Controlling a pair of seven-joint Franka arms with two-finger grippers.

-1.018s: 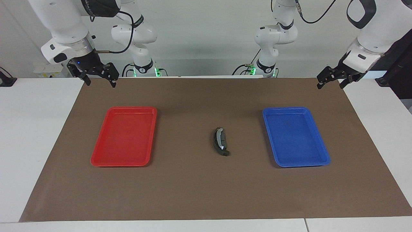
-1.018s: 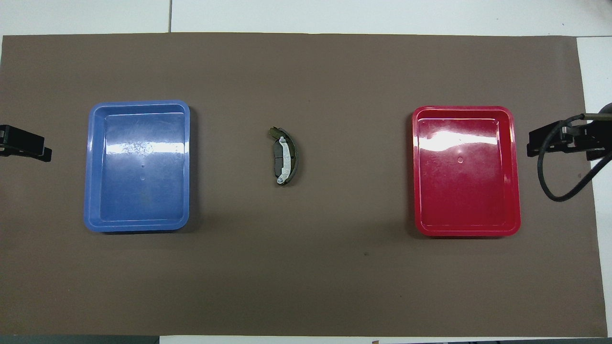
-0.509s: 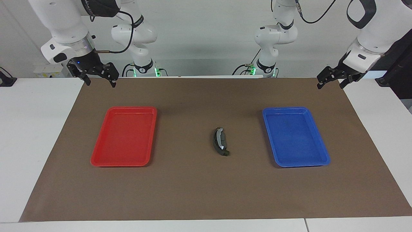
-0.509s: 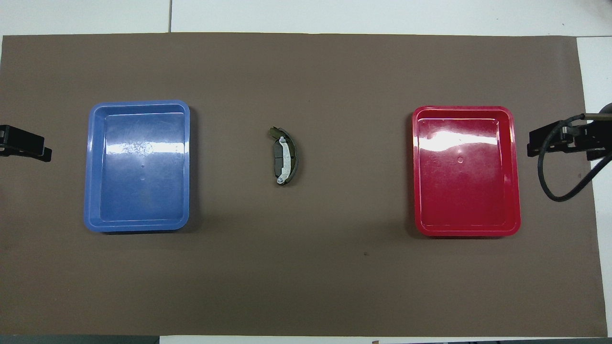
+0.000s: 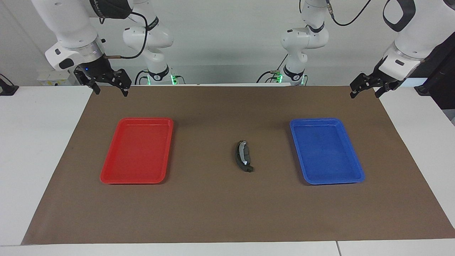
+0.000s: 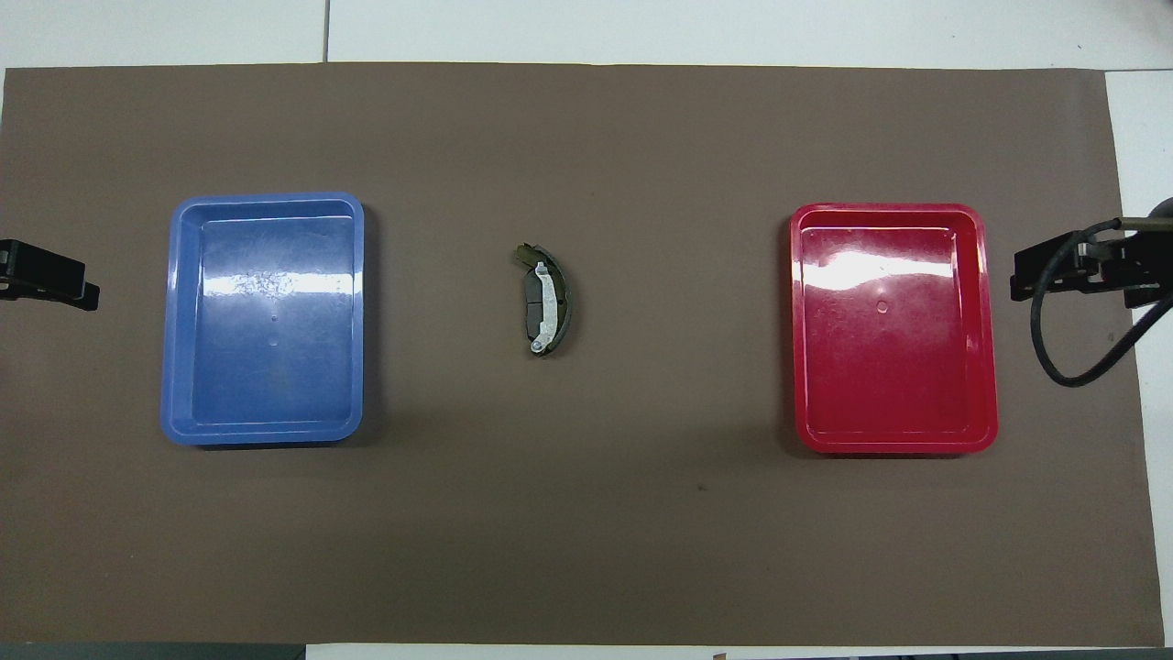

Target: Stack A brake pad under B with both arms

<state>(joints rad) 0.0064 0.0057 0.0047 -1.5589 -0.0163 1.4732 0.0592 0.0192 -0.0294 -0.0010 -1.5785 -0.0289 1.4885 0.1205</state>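
Observation:
B (image 5: 242,157), the long crescent piece with a pale strip, lies in the middle of the brown mat between the two trays. It also shows in the overhead view (image 6: 548,298). The short dark A brake pad (image 6: 531,310) lies tight against B's inner curve, partly covered by the pale strip; I cannot tell how far it reaches under B. My right gripper (image 5: 110,90) hangs open and empty by the middle of the mat's short edge at the right arm's end. My left gripper (image 5: 364,93) hangs open and empty by the middle of the mat's short edge at the left arm's end. Both arms wait.
An empty red tray (image 5: 110,176) lies toward the right arm's end and an empty blue tray (image 5: 355,176) toward the left arm's end. In the overhead view the grippers' tips show at the edges, left (image 6: 55,280) and right (image 6: 1054,273).

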